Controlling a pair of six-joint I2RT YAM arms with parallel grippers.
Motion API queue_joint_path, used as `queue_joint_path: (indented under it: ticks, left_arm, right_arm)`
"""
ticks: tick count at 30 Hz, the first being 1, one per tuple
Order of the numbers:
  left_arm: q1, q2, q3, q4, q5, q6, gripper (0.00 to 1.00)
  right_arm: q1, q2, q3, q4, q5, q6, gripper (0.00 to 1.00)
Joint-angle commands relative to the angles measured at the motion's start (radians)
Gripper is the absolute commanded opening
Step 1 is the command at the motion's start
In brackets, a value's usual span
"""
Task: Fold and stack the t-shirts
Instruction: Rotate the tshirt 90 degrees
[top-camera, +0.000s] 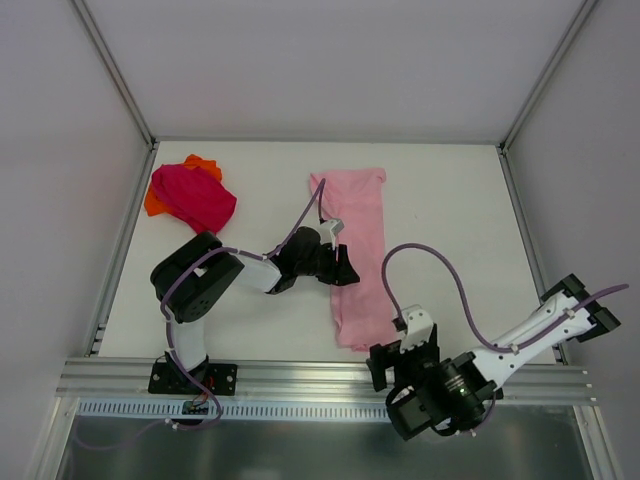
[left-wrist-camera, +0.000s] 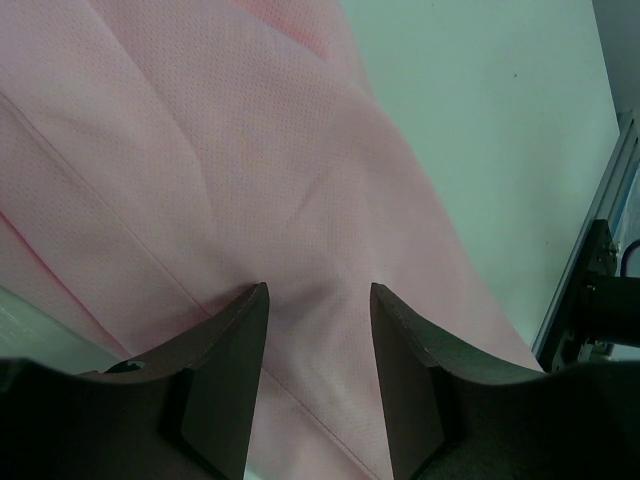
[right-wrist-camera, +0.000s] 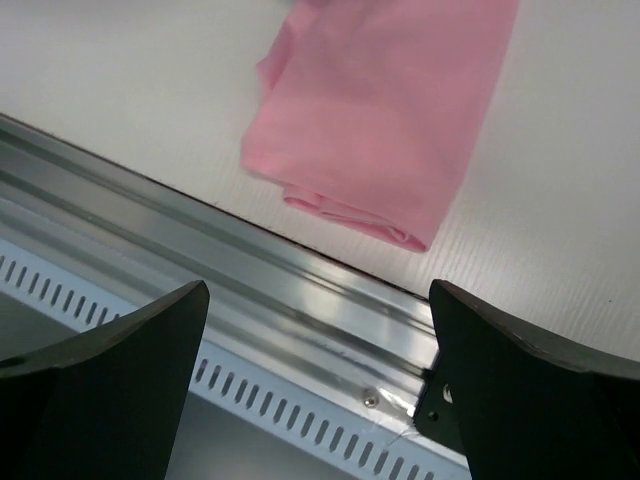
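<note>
On the white bench (top-camera: 450, 200) in the overhead view, the light pink t-shirt (top-camera: 358, 215) lies folded into a long strip running from the far side toward the near rail (top-camera: 300, 375). The magenta t-shirt (top-camera: 195, 197) sits bunched at the far left corner, with the orange t-shirt (top-camera: 203, 163) showing from under it; both are well apart from the pink one. The left gripper (top-camera: 340, 266) is at the strip's left edge, about halfway along. The right gripper (top-camera: 400, 356) hangs over the rail, just beside the strip's near end.

From the left wrist, the left gripper (left-wrist-camera: 318, 335) stands partly open, with flat pink cloth showing in the gap between its fingers (left-wrist-camera: 235, 370). Nothing looks pinched, though I cannot tell whether the tips touch the fabric. Creases and layered fold edges cross the cloth.

From the right wrist, the right gripper (right-wrist-camera: 320, 335) is spread wide and holds nothing. The strip's rounded, doubled near end (right-wrist-camera: 380, 130) lies just past the rail.

The shirt looks light, thin and limp. It should drape and slide on the smooth bench rather than hold a shape, and its layers may separate if only the top one is caught. A hold should probably take all layers at an edge or corner of one end, ideally with both grippers, so the strip folds over evenly.
</note>
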Motion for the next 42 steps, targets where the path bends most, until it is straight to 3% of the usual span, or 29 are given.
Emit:
queue_joint_path:
  ticks: [1, 3, 8, 11, 23, 28, 35, 42]
  left_arm:
    - [-0.010, -0.043, -0.015, 0.053, -0.014, 0.012, 0.46]
    - [-0.008, -0.039, -0.013, 0.053, -0.016, 0.012, 0.46]
    - [-0.008, -0.040, -0.010, 0.047, -0.011, 0.015, 0.46]
    - [-0.007, -0.049, -0.010, 0.039, -0.019, 0.017, 0.46]
    - [-0.007, -0.071, -0.015, 0.019, -0.028, 0.024, 0.45]
    - [-0.007, -0.068, -0.030, 0.042, -0.031, 0.014, 0.46]
    - [0.001, -0.074, -0.038, 0.046, -0.028, 0.012, 0.45]
    - [0.024, -0.118, -0.093, 0.065, -0.032, 0.006, 0.45]
  right_arm:
    - [-0.001, 0.169, 0.160, -0.350, -0.048, -0.029, 0.99]
    - [-0.008, 0.268, 0.223, -0.405, -0.066, -0.059, 0.99]
    - [-0.068, 0.461, 0.306, -0.408, -0.099, -0.320, 1.00]
    - [-0.119, 0.515, 0.297, -0.410, -0.099, -0.429, 1.00]
    - [-0.231, 0.474, 0.309, -0.411, -0.071, -0.543, 0.99]
    - [-0.251, 0.295, 0.332, -0.395, 0.029, -0.382, 1.00]
    - [-0.251, -0.030, 0.089, -0.015, 0.105, -0.400, 1.00]
    - [-0.251, -0.171, -0.158, 0.406, 0.044, -0.562, 0.98]
